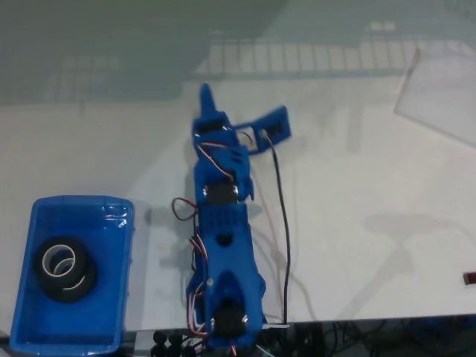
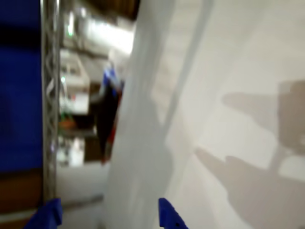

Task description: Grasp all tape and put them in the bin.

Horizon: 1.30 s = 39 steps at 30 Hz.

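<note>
Here the jaws (image 1: 242, 111) stand apart, empty, while tape (image 1: 65, 269) lies in the bin (image 1: 44, 216).

Bright overhead light is glaring off the white table (image 1: 357, 193) in the fixed view, reflecting ceiling panels. The wrist view is blurring heavily, with soft grey shadows (image 2: 257, 186) lying across the surface.

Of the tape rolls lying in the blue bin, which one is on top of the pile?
In the fixed view, the top tape roll is the one with its whole pale core showing, toward the bin's far left. The rolls under it stick out toward the lower right, partly covered.
</note>
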Tool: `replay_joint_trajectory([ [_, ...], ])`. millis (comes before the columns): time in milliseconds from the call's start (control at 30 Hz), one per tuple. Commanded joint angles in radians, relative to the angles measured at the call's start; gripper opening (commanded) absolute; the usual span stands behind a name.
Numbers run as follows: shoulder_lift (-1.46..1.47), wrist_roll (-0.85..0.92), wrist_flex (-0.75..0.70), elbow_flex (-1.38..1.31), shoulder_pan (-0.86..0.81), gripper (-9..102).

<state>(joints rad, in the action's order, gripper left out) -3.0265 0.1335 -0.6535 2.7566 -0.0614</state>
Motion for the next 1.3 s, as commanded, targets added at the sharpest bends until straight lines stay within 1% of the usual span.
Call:
replay_joint_trajectory([
  [0, -0.187, 0.034, 0.021, 0.121, -0.044, 25],
  [100, -0.295, 0.06, 0.017, 0.232, -0.052, 24],
  [300, -0.296, 0.072, 0.014, 0.331, -0.064, 23],
  [533, -0.296, 0.077, -0.078, 0.344, -0.066, 18],
  [633, -0.296, 0.087, -0.123, 0.344, -0.064, 13],
  [800, -0.296, 0.087, -0.126, 0.344, -0.064, 0],
  [1267, -0.296, 0.081, -0.13, 0.344, -0.066, 0],
])
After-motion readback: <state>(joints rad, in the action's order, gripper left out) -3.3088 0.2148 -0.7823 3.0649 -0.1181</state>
